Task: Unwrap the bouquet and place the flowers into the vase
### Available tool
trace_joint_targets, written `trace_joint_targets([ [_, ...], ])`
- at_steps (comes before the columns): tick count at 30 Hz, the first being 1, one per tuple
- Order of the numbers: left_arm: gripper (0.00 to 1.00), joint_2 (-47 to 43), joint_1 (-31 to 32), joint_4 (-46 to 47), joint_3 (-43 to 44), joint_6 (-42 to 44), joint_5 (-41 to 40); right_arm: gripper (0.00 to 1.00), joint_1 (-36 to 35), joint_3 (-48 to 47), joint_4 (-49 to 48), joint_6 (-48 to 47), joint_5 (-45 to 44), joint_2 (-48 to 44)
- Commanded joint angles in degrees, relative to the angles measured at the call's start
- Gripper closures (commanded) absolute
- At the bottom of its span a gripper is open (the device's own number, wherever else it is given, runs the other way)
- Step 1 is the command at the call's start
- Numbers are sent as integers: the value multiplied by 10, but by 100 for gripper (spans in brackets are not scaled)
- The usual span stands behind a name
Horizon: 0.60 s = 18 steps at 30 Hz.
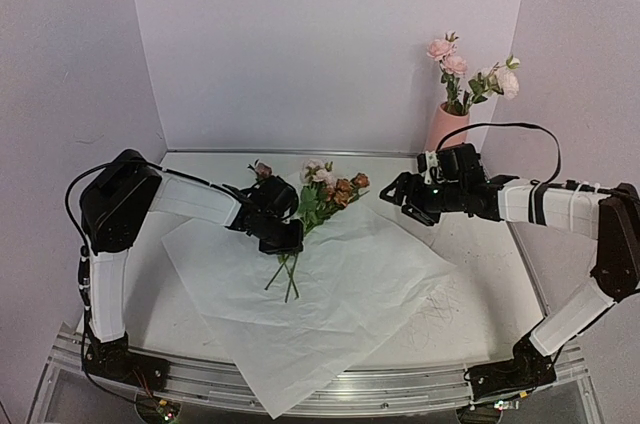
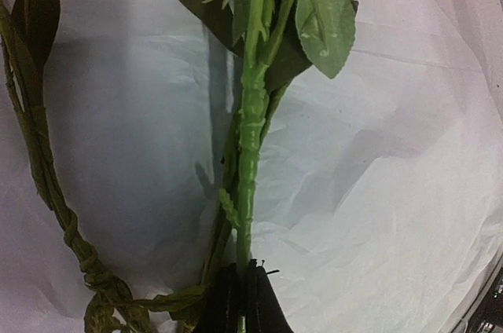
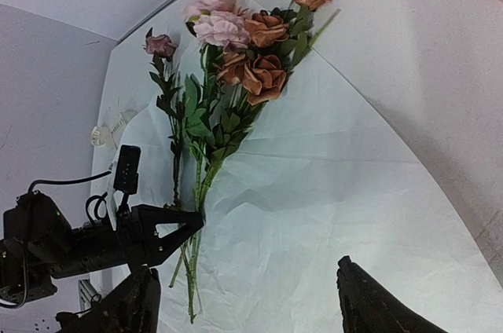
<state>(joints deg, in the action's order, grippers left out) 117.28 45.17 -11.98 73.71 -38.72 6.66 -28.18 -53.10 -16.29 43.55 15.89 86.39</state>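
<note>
One flower is clamped by the stem in the left gripper [image 1: 290, 244] toward the desk's [image 1: 485, 279] far edge; the right gripper [image 1: 395, 192] is spread wide, apart from it.

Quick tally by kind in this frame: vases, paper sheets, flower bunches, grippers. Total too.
vase: 1
paper sheet: 1
flower bunches: 2 (bunch in the vase, loose bunch on the sheet)
grippers: 2 (left gripper, right gripper)
total: 6
</note>
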Motion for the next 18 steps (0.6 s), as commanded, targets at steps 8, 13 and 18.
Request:
trace_joint_targets([
  [8,100,-193,1,-6,-9,25,-53,25,-15,-85,-31,-4,108,47],
  [13,100,-249,4,38,-31,49,-16,30,-31,-118,-90,8,160,59],
  [18,100,-305,9,154,-75,53,62,43,-50,-141,-163,23,189,58],
])
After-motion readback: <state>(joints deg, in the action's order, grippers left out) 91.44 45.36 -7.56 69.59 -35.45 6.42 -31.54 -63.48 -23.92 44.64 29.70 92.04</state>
